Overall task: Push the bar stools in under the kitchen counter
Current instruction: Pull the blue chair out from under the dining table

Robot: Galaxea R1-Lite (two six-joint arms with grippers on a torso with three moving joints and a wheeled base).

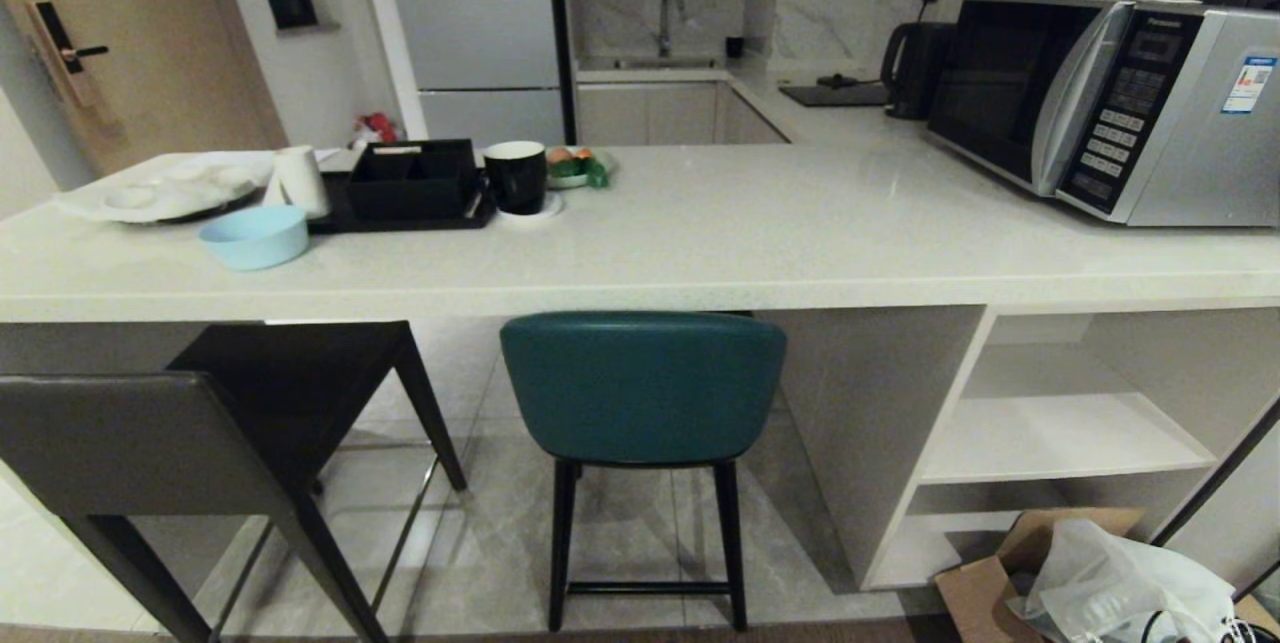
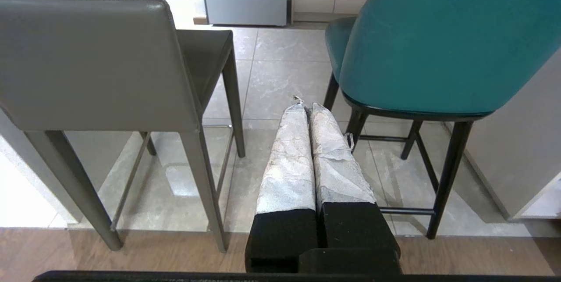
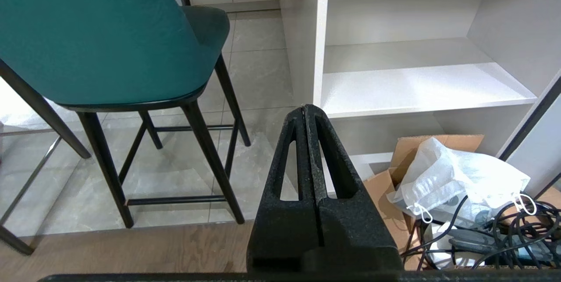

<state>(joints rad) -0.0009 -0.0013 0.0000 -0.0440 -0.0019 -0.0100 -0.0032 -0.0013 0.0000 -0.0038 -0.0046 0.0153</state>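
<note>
The tabletop (image 1: 700, 243) is pale off-white, perhaps faintly speckled. The left stool (image 1: 150, 443) is dark grey; the stool beside it (image 1: 642, 388) is teal with black legs. A light blue bowl (image 1: 254, 236) sits far left. The left hand (image 2: 305, 107) has silvery-wrapped fingers; the right hand (image 3: 307, 108) is black.

- A home kitchen.
- Far back: sink (image 1: 650, 63) with tap (image 1: 668, 18).
- Right: microwave (image 1: 1110, 103), kettle (image 1: 915, 68).
- Near: stone counter (image 1: 750, 233) with bar stools (image 1: 640, 388).
</note>
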